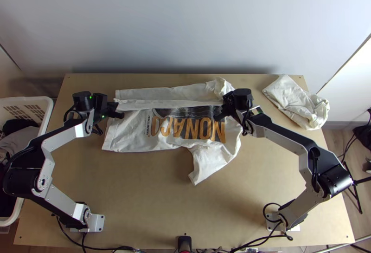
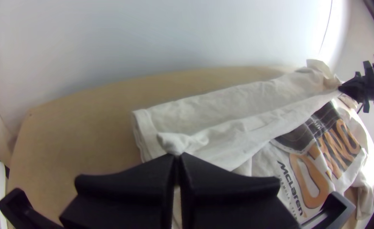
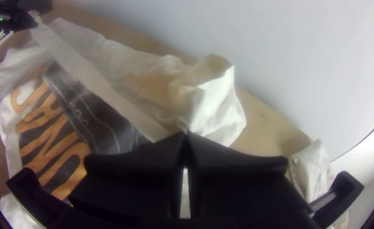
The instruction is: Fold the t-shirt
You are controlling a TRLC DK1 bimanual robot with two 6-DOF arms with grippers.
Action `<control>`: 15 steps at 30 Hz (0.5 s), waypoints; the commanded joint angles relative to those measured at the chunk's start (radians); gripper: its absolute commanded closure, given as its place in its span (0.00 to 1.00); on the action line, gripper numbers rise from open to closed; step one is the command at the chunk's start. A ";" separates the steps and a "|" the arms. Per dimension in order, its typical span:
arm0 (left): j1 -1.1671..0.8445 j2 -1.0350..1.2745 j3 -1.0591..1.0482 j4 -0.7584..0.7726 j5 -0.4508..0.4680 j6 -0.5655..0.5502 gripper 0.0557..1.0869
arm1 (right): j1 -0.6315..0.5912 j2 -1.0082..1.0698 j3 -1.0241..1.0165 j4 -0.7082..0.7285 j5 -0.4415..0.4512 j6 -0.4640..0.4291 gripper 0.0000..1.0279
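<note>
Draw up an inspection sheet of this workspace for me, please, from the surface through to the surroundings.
Surface: light wooden table, no spill or damage seen.
Job's things: t-shirt, lying print up, a raised band of cloth running between the grippers; near sleeve sticking out.
Clutter: second white cloth, bunched near the far right corner.
Left gripper: shut on the t-shirt.
Right gripper: shut on the t-shirt.
Cables: black cables along the near edge.
Surroundings: pale wall beyond; white basket of cloth at left.

Shirt: matt, wrinkled white cloth. Bench: smooth wood. Basket: plastic; arm links metallic, satin.
</note>
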 commanded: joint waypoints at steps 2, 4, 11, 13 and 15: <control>-0.001 0.020 -0.019 0.002 0.002 0.010 0.97 | 0.000 -0.008 -0.041 -0.005 -0.002 -0.001 0.91; 0.000 0.044 -0.018 -0.005 0.015 0.015 0.91 | -0.002 -0.003 -0.049 -0.005 -0.004 -0.001 0.67; 0.000 0.006 0.028 -0.197 0.081 0.023 0.29 | -0.025 -0.042 -0.055 -0.033 -0.006 0.042 0.11; 0.003 -0.037 0.037 -0.263 0.114 0.007 0.26 | -0.035 -0.074 -0.047 -0.055 -0.004 0.057 0.06; 0.008 -0.083 0.050 -0.352 0.154 0.007 0.25 | -0.051 -0.108 -0.038 -0.075 -0.004 0.068 0.04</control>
